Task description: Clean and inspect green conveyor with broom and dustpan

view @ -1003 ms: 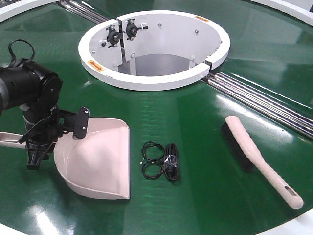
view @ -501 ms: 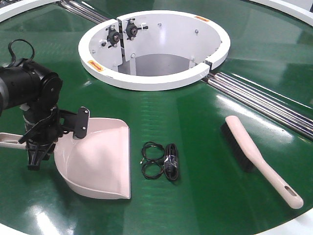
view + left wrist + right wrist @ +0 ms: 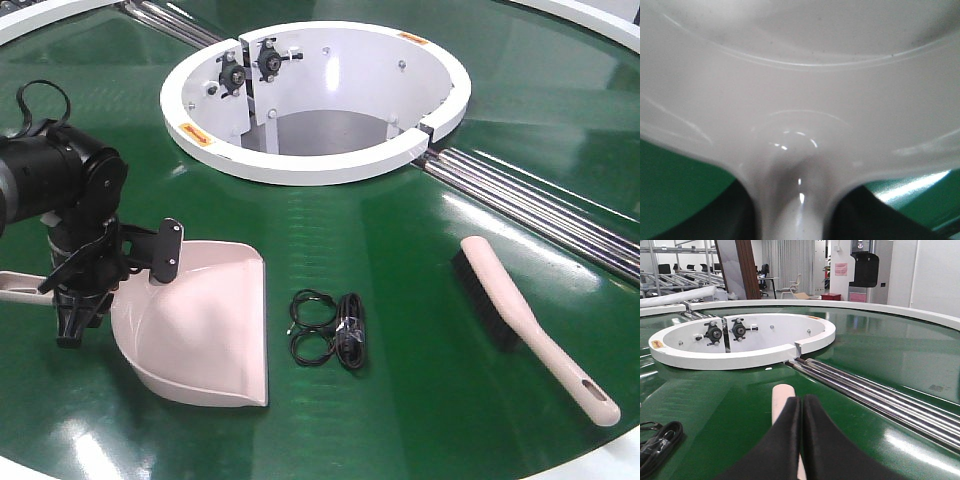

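Note:
The green conveyor fills the front view. The beige-pink dustpan lies on it at the left, mouth facing right. My left gripper is shut on the dustpan's handle. In the left wrist view the handle runs between my dark fingers. The broom lies flat at the right, bristles to the left. My right gripper is shut and empty, raised in front of the broom. It is out of the front view.
A coiled black cable bundle lies between dustpan and broom; it also shows in the right wrist view. The white central ring opening sits behind. Steel rollers run from the ring to the right.
The dustpan has stayed in place with my left gripper on its handle. The broom and the cable have not moved.

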Robot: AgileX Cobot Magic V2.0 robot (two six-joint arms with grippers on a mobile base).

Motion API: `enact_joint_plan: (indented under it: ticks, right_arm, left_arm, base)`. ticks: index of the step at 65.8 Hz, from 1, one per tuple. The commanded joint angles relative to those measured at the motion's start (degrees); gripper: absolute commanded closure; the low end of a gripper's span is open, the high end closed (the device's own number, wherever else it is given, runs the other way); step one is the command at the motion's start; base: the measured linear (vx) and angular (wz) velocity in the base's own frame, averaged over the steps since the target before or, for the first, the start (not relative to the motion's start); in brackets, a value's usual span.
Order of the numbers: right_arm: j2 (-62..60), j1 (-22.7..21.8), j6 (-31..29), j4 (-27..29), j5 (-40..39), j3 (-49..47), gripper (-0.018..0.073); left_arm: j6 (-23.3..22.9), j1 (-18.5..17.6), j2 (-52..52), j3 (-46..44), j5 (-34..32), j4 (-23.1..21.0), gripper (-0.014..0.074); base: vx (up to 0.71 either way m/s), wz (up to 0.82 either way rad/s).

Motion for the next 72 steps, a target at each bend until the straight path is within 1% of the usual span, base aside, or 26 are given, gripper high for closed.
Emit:
enact_joint_plan:
  ticks: [1,68,72]
  right_arm:
    - [-0.6,-0.2,-0.1,-0.2,-4.4,0.2,0.0568]
    - [-0.6,-0.2,-0.1,-0.2,-4.4,0.2,0.0568]
    - [-0.6,-0.2,-1.1,-0.6,-5.2,0.2,0.0568]
  left_arm:
    - [0.1,-0.2,-2.6,-1.5,1.3,0.0,0.0604]
    - [0.1,-0.2,-2.6,-1.5,1.3,0.0,0.0603]
    - [0.1,-0.2,-2.6,-1.5,1.3,0.0,0.0603]
  base:
    - [0.0,0.0]
    - [0.0,0.0]
    - [0.0,0.0]
